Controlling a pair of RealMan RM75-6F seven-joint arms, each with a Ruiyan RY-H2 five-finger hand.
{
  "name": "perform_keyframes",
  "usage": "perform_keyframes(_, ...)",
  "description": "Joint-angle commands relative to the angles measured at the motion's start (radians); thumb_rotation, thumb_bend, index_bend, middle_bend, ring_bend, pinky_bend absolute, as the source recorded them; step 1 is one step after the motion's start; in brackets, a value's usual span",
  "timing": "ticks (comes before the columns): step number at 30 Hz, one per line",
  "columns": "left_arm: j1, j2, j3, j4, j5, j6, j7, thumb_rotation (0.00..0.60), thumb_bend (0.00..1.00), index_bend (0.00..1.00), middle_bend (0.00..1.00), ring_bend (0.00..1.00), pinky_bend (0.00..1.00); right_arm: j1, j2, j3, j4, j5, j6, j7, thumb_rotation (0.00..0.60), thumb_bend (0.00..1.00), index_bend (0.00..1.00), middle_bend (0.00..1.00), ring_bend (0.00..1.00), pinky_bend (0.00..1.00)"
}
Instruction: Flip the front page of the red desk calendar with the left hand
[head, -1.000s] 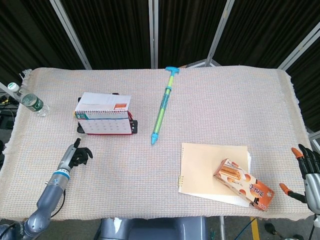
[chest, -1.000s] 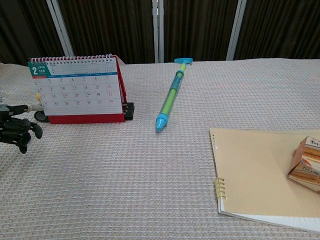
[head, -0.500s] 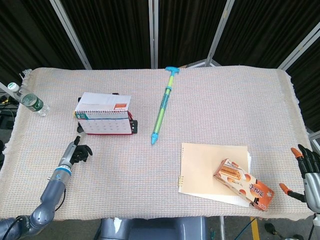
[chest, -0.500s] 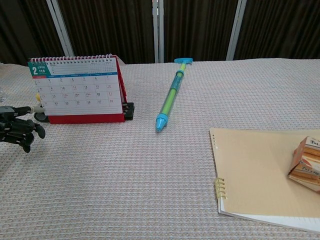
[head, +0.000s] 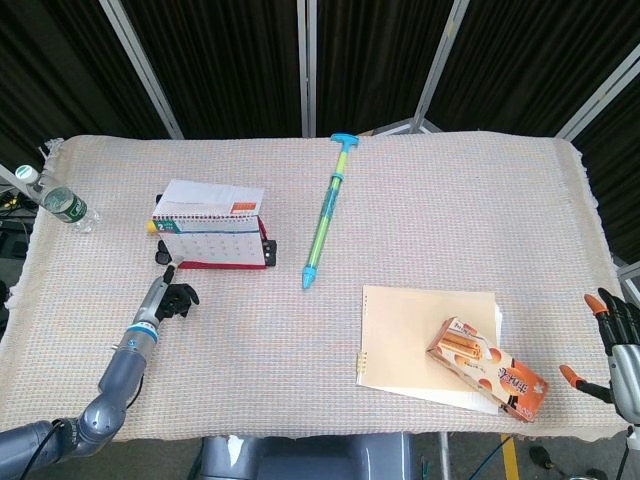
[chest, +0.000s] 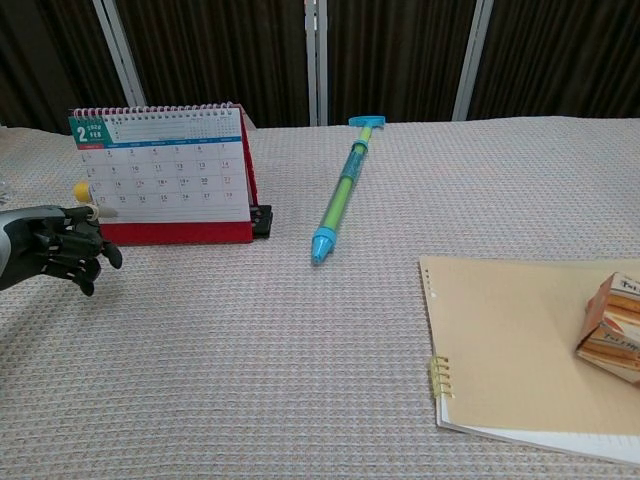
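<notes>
Chest view: my left hand (chest: 62, 246) hangs low over the woven beige tablecloth (chest: 300, 330), just in front of the left corner of the red desk calendar (chest: 165, 170); one pale fingertip reaches the lower left edge of the front page, the dark fingers curl downward, holding nothing I can make out. The calendar stands upright, wedge-shaped, wire-bound along the top, white grid page facing me. Head view: my right hand (head: 620, 350) at the table's right edge, orange-tipped fingers spread, empty. A slim blue-green plastic pump (chest: 342, 190) lies right of the calendar; tan spiral notebook (chest: 520, 345) carries a glossy snack box (chest: 612, 325)
</notes>
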Motion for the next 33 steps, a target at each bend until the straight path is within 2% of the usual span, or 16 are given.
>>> perform_keyframes(1,-0.009,-0.003,-0.004,-0.012,0.008,0.004,0.004,0.6,0.89,0.0,0.58,0.66,0.58,0.0,-0.001,0.001,0.002,0.004,-0.001,0.003,0.6,0.07,0.01,0.0,0.0,0.0)
perform_keyframes(22,-0.048,0.018,-0.011,-0.128,0.08,0.048,0.034,0.6,0.89,0.0,0.58,0.66,0.58,-0.01,-0.002,0.0,0.008,0.008,0.009,0.003,0.6,0.07,0.01,0.0,0.0,0.0)
perform_keyframes(28,-0.036,0.052,-0.006,-0.234,0.194,0.114,0.06,0.6,0.89,0.0,0.57,0.65,0.57,-0.01,0.0,0.001,0.006,0.008,0.011,0.006,0.6,0.07,0.01,0.0,0.0,0.0)
perform_keyframes(31,-0.022,0.064,0.002,-0.277,0.279,0.186,0.09,0.6,0.89,0.0,0.5,0.6,0.53,-0.01,0.001,0.0,0.006,0.006,0.011,0.007,0.6,0.07,0.01,0.0,0.0,0.0)
perform_keyframes(33,-0.015,0.068,0.014,-0.289,0.352,0.25,0.133,0.6,0.89,0.06,0.45,0.54,0.48,-0.01,0.0,0.0,0.006,0.005,0.011,0.006,0.6,0.07,0.01,0.0,0.0,0.0)
